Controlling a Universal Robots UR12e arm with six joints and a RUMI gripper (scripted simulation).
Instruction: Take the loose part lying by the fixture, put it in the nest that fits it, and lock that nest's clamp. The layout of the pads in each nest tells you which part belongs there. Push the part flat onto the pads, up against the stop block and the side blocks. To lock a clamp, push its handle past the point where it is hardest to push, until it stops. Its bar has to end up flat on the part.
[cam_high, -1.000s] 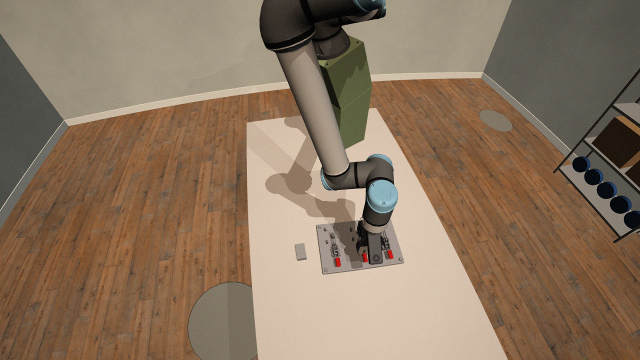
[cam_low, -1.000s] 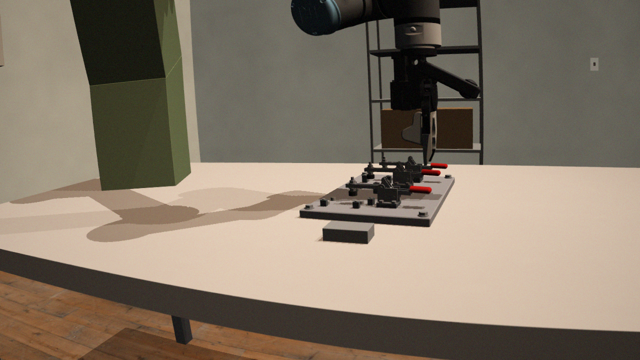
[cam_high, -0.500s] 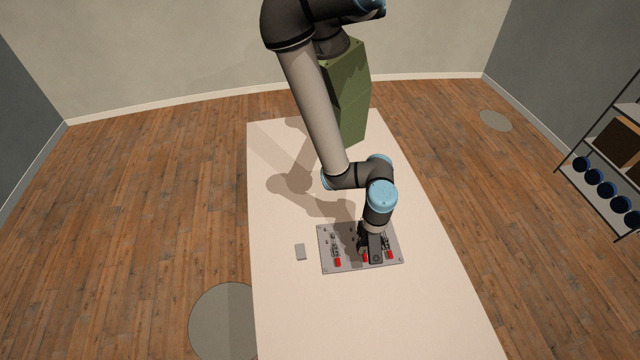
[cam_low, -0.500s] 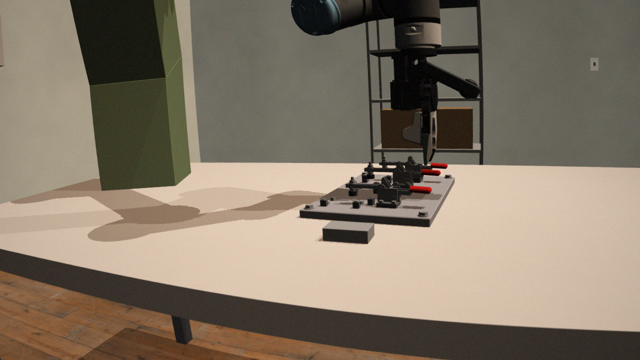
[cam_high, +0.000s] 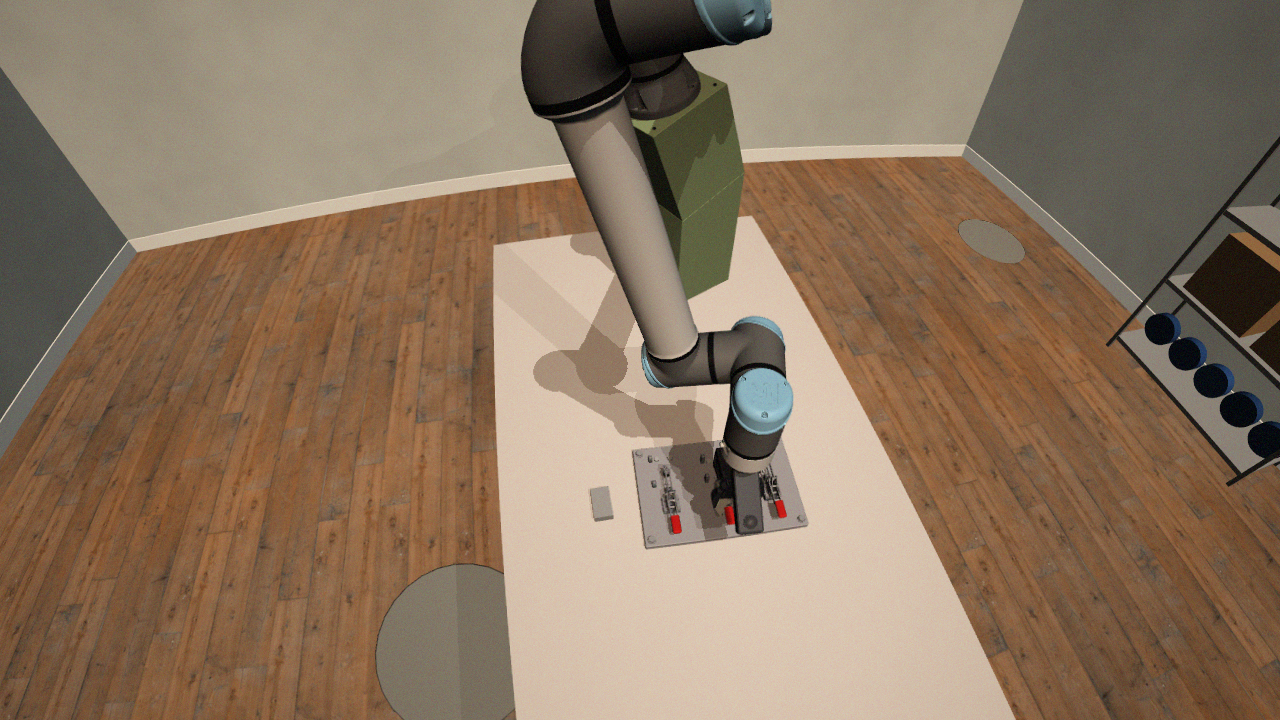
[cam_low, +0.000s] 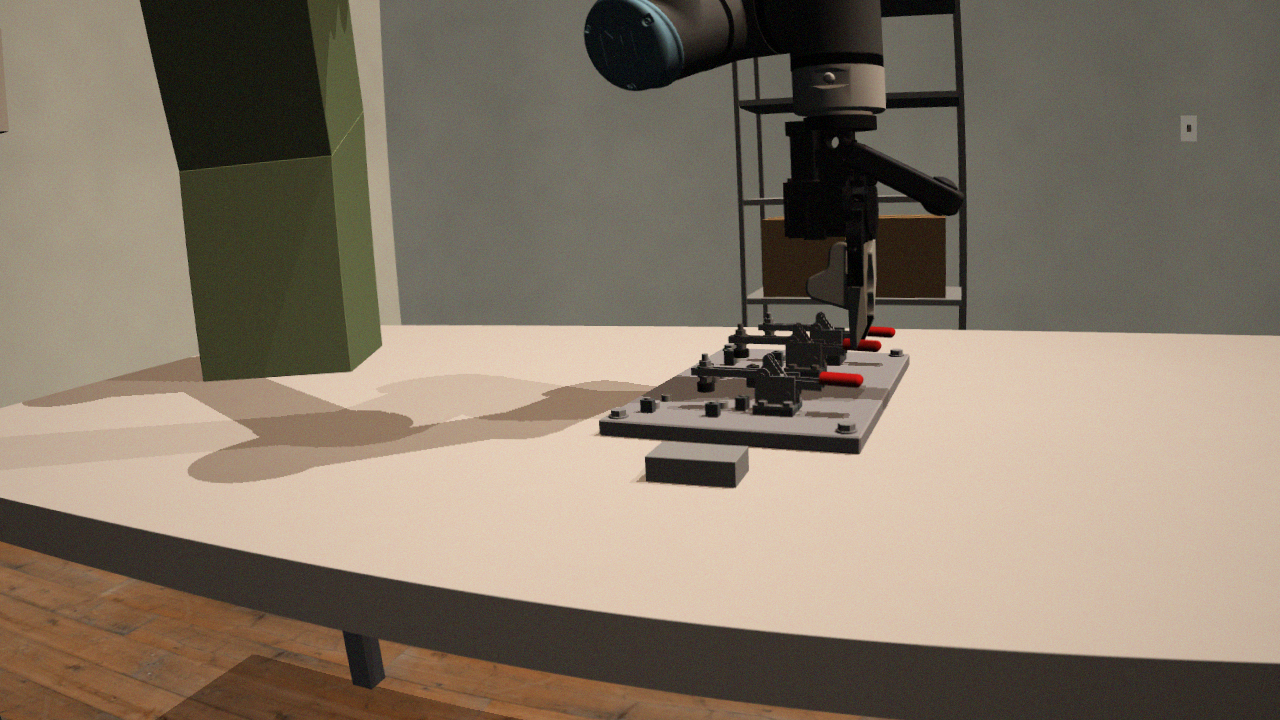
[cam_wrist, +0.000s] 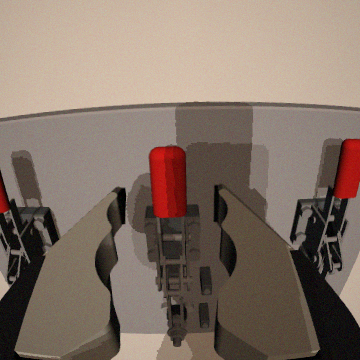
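The loose part (cam_high: 601, 503) (cam_low: 696, 464), a small grey block, lies on the table just left of the grey fixture plate (cam_high: 698, 530) (cam_low: 859, 394) (cam_wrist: 75, 150). The plate carries three toggle clamps with red handles. My gripper (cam_wrist: 169, 189) (cam_low: 861, 333) hangs low over the middle clamp. Its fingers stand partly apart on either side of that clamp's red handle (cam_wrist: 168, 181) (cam_low: 866, 344) and do not touch it. Nothing is held. The outer handles show at the wrist view's edges, one on the right (cam_wrist: 348, 167) and one on the left (cam_wrist: 2, 195). All the nests look empty.
The arm's green pedestal (cam_high: 698, 205) (cam_low: 268, 223) stands at the table's far end. A metal shelf rack (cam_high: 1226, 340) with brown boxes (cam_low: 913, 255) stands off the table to the right.
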